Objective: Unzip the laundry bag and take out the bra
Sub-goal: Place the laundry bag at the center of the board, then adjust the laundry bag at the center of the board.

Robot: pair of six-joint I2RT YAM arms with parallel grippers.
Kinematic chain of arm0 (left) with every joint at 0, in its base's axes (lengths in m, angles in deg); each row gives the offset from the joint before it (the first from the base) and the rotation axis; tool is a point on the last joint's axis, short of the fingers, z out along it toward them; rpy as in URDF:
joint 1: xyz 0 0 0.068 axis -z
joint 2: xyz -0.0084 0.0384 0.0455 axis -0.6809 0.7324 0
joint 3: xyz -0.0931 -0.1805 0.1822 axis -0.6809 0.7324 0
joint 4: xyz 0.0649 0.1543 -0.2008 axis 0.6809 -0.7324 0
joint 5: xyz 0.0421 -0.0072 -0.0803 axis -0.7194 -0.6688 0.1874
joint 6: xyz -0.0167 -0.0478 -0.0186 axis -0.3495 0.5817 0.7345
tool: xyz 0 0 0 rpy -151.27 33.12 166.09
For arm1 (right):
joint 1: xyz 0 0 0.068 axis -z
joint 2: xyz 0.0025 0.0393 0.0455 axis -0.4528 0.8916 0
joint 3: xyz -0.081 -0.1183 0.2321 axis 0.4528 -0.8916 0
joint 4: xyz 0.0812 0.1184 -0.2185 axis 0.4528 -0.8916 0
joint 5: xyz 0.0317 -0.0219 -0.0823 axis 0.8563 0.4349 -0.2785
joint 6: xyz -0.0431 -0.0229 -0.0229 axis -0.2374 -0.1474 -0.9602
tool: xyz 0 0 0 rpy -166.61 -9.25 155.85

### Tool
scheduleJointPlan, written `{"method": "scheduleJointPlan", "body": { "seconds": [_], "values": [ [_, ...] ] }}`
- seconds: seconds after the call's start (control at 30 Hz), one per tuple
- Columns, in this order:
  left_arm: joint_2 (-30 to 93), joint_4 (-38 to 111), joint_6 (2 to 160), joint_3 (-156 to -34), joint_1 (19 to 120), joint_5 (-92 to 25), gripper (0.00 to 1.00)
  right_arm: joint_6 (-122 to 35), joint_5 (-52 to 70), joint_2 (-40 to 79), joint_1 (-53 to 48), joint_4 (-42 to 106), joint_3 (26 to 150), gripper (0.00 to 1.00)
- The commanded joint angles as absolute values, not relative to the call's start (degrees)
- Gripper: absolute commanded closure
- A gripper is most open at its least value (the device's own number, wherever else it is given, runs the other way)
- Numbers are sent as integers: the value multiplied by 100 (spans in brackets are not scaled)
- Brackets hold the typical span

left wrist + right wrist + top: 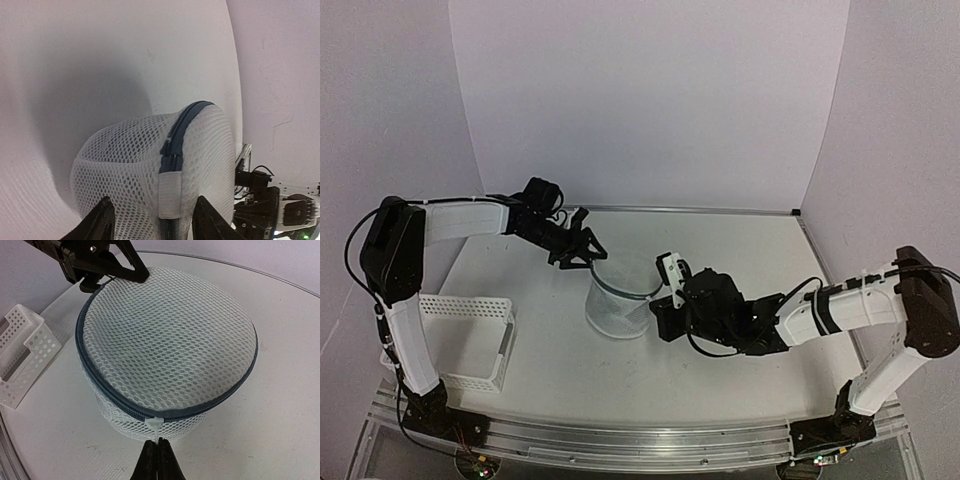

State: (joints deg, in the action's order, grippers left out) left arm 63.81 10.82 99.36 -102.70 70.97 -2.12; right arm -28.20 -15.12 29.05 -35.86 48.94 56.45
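The laundry bag (167,335) sits zipped in the middle of the worktop (740,260). The right jaws pinch its zip tab (155,424). The left jaws are open at the far rim. Pull now and the loose bag may just slide.

My laundry bag (165,335) stands upright, a round white mesh drum, its blue-grey zipper (100,385) shut around the flat top. Its far rim sits between my left gripper's (152,202) spread fingers. Its white pull (156,424) meets my right gripper's (157,447) closed tips.
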Motion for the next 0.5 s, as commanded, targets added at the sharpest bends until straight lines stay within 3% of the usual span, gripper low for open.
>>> {"method": "scheduleJointPlan", "body": {
  "seconds": [0.0, 0.2, 0.47],
  "values": [
    [5767, 698, 9772, -10397, 7064, -880, 41, -2650, -1409, 3073, -3639, 5100, 6021, 100],
    [5265, 486, 9818, -10209, 7060, -1223, 30, -2472, -1229, 3359, -3686, 5139, 6258, 100],
    [4514, 463, 10155, -9573, 7055, -682, 25, -2470, -1133, 3581, -3729, 5156, 6476, 100]
  ]
}}
